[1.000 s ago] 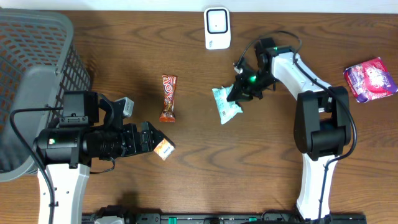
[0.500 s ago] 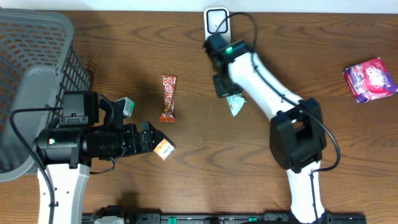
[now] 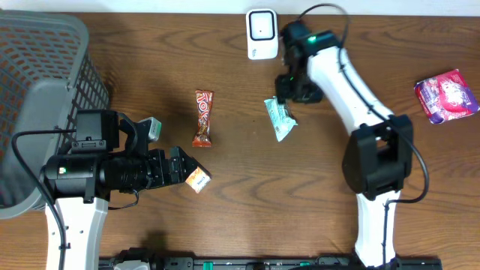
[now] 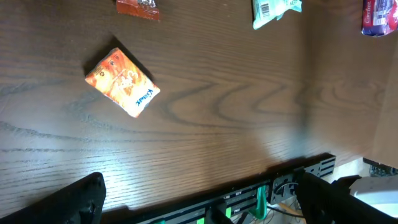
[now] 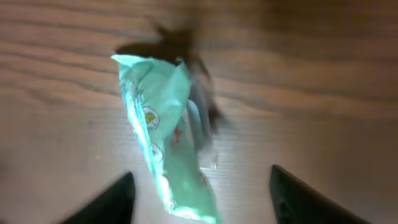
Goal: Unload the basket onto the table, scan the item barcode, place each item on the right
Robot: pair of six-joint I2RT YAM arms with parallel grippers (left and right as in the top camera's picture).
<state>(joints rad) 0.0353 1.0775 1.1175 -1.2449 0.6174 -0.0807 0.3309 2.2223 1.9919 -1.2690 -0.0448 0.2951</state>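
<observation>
A pale green snack packet [image 3: 280, 118] lies on the wooden table below the white barcode scanner [image 3: 262, 34]. My right gripper [image 3: 288, 91] hovers just above and to the right of it. In the right wrist view the right gripper [image 5: 200, 175] is open, with the green packet [image 5: 163, 149] loose on the wood between the two dark fingers. My left gripper [image 3: 178, 168] stands wide open at the front left, next to a small orange pack [image 3: 198, 180]. The left wrist view shows that orange pack [image 4: 122, 83] ahead of the open left gripper [image 4: 199, 202].
A brown candy bar [image 3: 203, 118] lies left of the green packet. A purple packet [image 3: 447, 94] sits at the far right. A grey mesh basket [image 3: 45, 90] fills the left side. The table's front edge [image 4: 249, 177] runs close under the left fingers.
The right gripper, shut on the green packet a second ago, swung toward the scanner and back, then opened. The packet now lies free on the table. The left arm has not moved.
</observation>
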